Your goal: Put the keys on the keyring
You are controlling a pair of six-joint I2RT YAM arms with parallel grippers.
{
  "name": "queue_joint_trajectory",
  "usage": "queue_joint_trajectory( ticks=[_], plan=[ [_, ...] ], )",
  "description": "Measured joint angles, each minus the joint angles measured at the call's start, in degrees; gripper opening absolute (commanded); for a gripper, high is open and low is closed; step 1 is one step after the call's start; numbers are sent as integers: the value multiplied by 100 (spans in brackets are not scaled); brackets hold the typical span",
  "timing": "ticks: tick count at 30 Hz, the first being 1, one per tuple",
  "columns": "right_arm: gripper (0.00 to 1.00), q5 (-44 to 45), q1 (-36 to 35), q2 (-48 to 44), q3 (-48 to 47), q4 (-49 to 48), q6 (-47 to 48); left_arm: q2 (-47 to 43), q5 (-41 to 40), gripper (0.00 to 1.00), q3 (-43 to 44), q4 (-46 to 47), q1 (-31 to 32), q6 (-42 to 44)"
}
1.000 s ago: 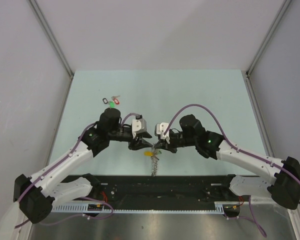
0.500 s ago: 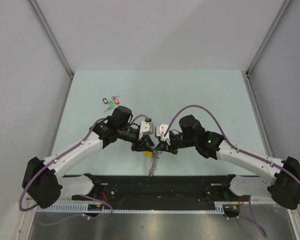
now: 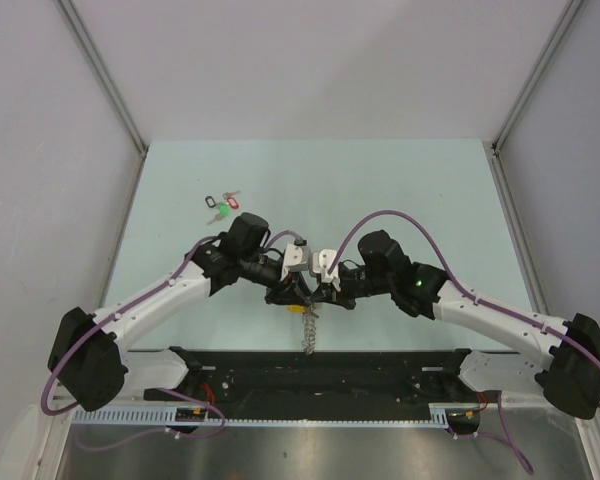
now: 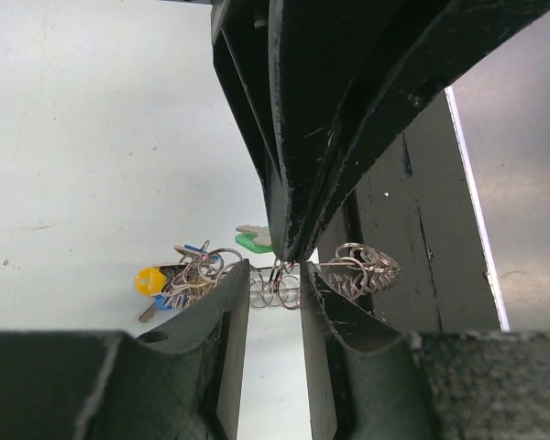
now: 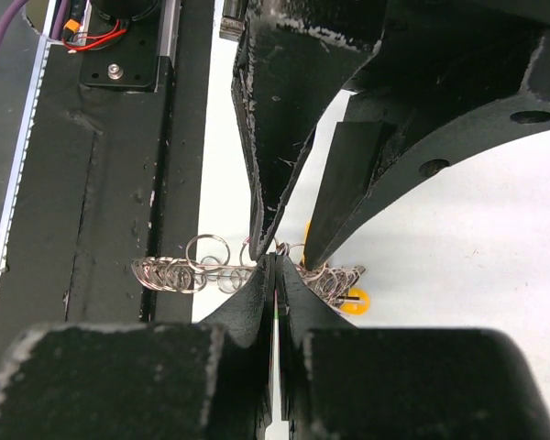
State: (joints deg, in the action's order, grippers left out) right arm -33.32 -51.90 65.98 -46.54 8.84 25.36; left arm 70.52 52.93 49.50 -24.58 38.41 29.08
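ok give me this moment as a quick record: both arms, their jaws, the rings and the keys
left gripper: jaws apart, tips well above the table at the ring tangle
right gripper: jaws shut, tip meets the left one's; what it pinches, cannot tell
ring tangle: wire rings strung from under the tips towards the black base plate
tags in tangle: yellow tag, green tag, blue tag
spare key bunch: far side, left of centre, apart from both arms
keys on ring: cannot tell
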Motion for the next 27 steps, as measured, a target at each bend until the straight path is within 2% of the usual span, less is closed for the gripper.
queue_joint_trajectory(
  ticks=[9,12,18,27],
  plan=[
    [0,7,-2,-20,0,39,0,-2,-48,43,-17,-9,9,2],
    [0,9,-13,-26,0,42,0,-33,-70,43,-122,31,9,-13],
    [0,50,-13,-109,0,74,-2,-138,-63,34,-363,155,-11,-79],
    [0,52,-17,-181,0,74,-2,-142,7,35,-374,463,-31,-236]
  ],
)
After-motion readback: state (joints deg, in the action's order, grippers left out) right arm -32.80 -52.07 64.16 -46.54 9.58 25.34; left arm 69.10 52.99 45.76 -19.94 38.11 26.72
